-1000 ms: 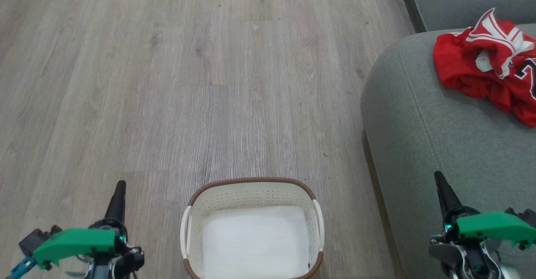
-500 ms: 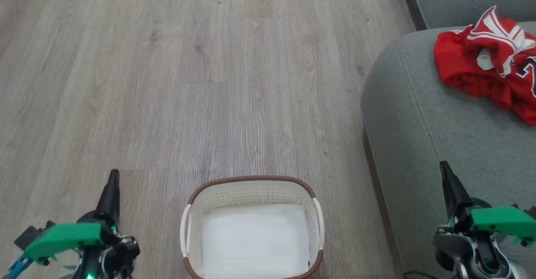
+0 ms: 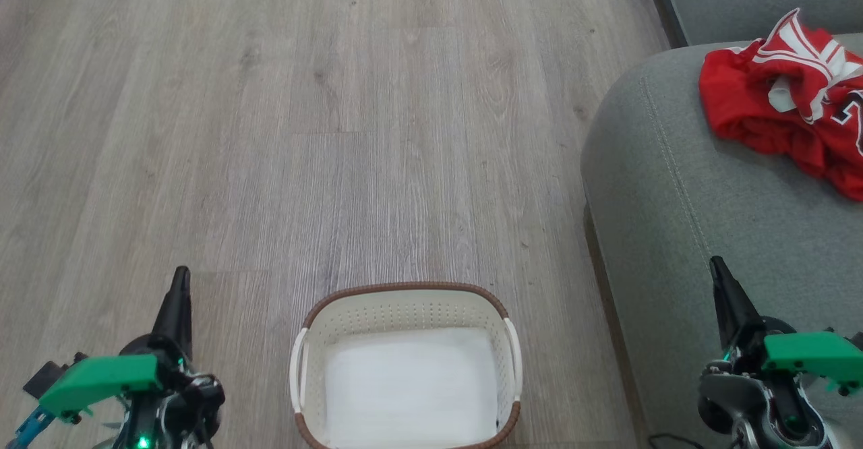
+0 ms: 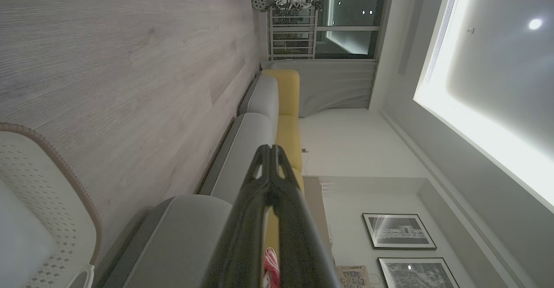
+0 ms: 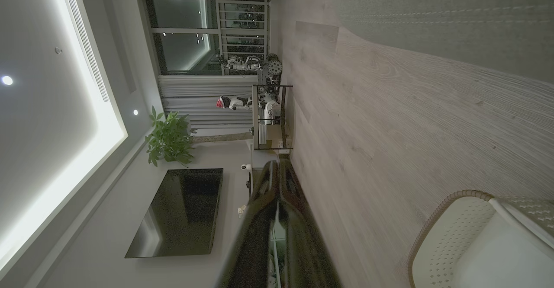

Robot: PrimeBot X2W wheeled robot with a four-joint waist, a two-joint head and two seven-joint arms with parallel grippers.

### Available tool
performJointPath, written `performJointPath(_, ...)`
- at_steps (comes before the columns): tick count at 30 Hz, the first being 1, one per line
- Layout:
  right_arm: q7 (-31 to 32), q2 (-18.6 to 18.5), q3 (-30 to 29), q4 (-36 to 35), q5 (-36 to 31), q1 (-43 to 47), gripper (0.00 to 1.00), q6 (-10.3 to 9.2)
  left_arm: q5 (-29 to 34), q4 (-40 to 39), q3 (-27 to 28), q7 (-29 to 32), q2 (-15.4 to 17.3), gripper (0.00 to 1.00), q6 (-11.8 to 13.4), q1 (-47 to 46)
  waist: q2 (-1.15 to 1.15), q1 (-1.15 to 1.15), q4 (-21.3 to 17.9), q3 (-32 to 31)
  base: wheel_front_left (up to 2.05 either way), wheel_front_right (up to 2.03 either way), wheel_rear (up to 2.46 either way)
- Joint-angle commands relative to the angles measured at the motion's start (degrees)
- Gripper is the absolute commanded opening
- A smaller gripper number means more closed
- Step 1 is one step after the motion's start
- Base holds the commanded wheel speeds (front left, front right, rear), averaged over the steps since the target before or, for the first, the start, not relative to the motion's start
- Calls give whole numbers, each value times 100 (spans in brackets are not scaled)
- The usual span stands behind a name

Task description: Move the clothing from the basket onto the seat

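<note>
Basket (image 3: 404, 311): recorded standing on the wood-plank floor (image 3: 337, 132). Its white bottom is seen bare from wall to wall, and the brown rim and white side handles are visible.

Clothing (image 3: 775, 112): found outside the basket, well apart from it, farther away and to its right. It is lying crumpled in a red heap with white stripes on the seat (image 3: 674, 220). Black-and-white lettering is partly seen at the side of the heap turned away from the basket, where it is cut off by the frame edge.

Seat: its rounded edge with the stitched seam is located near the basket's right side, with a strip of floor between them.

Left fingers (image 3: 178, 307): held over the floor to the left of the basket, apart from it. They are pressed together into one dark point and nothing is gripped. In the left wrist view the tips are seen meeting without a gap.

Right fingers (image 3: 728, 301): held to the right of the basket, over the seat's near edge. They are likewise closed tip to tip with nothing between them, as is also seen in the right wrist view.
</note>
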Motion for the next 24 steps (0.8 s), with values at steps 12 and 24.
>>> performJointPath(12, 33, -15, 99, -224, 34, -311, 0, -1, -11, -206, 212, 49, 47, 0, -38, -285, 0, 0, 0, 0, 0, 0, 0)
performJointPath(24, 33, -15, 99, -224, 34, -311, 0, -1, -12, -206, 211, 48, 47, 0, -38, -285, 0, 0, 0, 0, 0, 0, 0)
